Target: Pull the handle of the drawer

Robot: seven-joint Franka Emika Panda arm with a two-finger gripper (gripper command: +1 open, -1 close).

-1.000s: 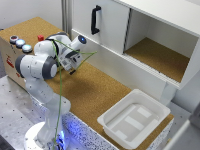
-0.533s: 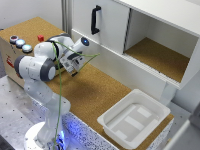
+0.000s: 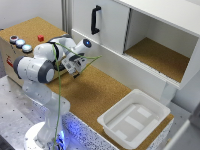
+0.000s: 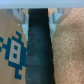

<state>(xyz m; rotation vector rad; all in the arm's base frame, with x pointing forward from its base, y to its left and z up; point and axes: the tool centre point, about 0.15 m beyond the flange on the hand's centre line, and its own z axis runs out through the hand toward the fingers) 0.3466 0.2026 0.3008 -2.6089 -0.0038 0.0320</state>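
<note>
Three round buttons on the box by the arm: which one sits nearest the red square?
The nearest button in the row, a pale blue-white one; it sits closest to the red square. The middle one is pale blue-white too; the farthest is darker, with a reddish centre.

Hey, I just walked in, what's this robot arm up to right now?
The white robot arm is reaching over the cork-topped counter, its hand in the air and holding a dark object. A tall white cabinet with a black vertical handle stands behind it. The shallow white rectangular plastic tray sits apart, at the exterior view's right. The hand is shut on the object.
</note>
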